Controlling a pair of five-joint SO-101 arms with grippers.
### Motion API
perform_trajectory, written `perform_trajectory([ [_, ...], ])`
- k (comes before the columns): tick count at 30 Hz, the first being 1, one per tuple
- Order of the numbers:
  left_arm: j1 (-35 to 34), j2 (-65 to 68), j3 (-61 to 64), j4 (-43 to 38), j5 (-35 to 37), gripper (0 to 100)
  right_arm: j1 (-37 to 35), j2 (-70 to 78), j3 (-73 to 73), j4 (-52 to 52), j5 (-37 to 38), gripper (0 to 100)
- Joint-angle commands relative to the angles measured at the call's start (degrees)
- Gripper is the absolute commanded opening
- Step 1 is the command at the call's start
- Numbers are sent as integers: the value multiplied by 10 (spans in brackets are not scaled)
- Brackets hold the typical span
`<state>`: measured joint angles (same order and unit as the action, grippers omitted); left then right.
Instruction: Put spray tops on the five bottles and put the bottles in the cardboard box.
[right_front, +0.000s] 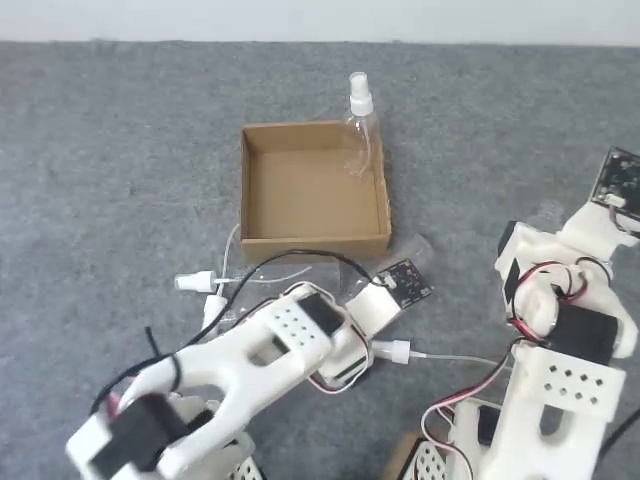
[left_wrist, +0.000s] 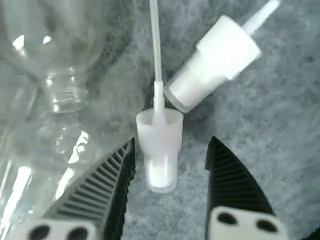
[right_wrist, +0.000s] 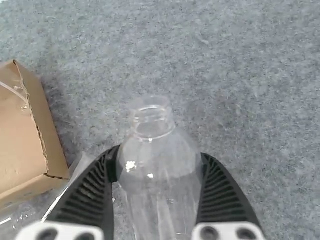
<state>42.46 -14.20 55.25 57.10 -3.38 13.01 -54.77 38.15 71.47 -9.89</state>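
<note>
Spray top lies between the open left fingers
Its long axis runs along them; right fingers clasp an uncapped bottle.

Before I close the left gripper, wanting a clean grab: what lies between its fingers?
A spray top lies between the left gripper's fingers, tube pointing away; the left wrist view shows it.
</note>
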Motion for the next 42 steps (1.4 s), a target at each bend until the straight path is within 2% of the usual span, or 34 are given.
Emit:
perform_trajectory([
  [1, -1, 40, -62, -11, -4, 152, 7, -12, -2, -15, -5, 43],
  [8, 3, 63, -102, 31, -4, 11, 7, -11, -2, -15, -5, 43],
  [12, 2, 32, -109, 66, -4, 12, 7, -11, -2, -15, -4, 43],
  [20, -5, -115, -83, 120, -8, 12, 7, -11, -2, -15, -4, 43],
  [28, -125, -232, -74, 141, -11, 12, 7, -11, -2, -15, -4, 43],
  [37, -160, -343, -73, 183, -26, 12, 4, -11, 4, -16, -4, 45],
  [42, -229, -391, -74, 181, -25, 12, 2, -11, 35, -63, -4, 44],
])
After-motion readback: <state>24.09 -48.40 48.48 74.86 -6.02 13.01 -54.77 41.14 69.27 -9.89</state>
